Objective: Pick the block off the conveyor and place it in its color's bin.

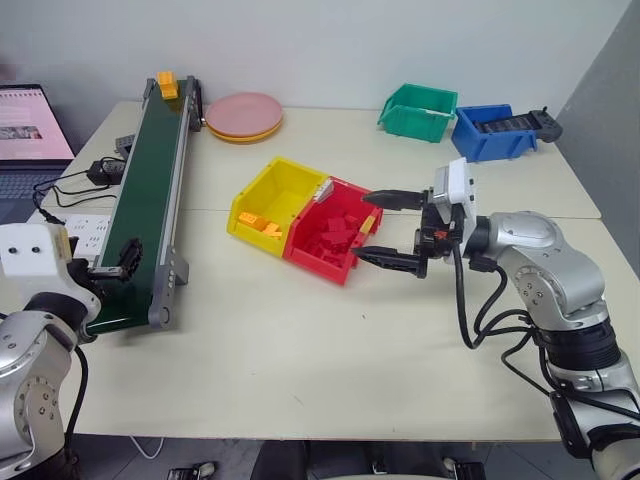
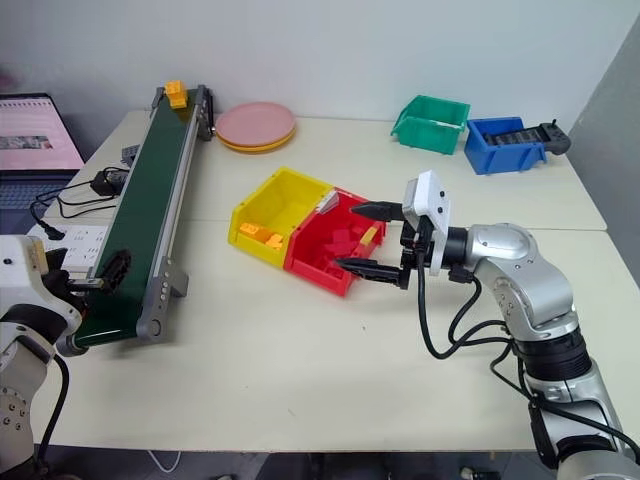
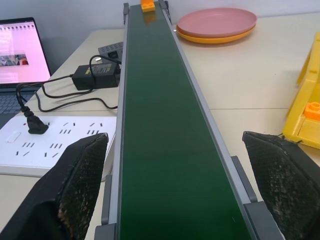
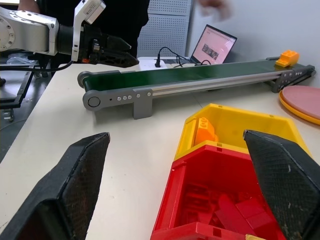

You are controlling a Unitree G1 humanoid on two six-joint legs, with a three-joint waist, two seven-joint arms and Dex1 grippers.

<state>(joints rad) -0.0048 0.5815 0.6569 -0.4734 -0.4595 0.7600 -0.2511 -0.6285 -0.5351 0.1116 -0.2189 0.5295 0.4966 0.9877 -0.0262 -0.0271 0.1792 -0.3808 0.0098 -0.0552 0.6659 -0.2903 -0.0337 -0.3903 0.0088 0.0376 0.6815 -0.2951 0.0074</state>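
Clearly, little is done. In the left eye view, the block [image 1: 166,84] is seen at upper left, on the far end of the conveyor [image 1: 145,200], not yet picked. The left gripper [image 1: 118,262] is spread wide and empty at the near end. In the right wrist view, the right gripper [image 4: 180,185] is held wide and empty over the red bin [image 4: 220,205]; the bin [image 4: 240,122] lies at center right. Picking and placing are left.

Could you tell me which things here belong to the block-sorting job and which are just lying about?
Belonging to the job:
- orange block at the conveyor's far end
- conveyor
- yellow bin
- left hand, open at the conveyor's near end
- right hand, open by the red bin

Just lying about:
- plates
- green bin
- blue bin
- laptop
- power strip
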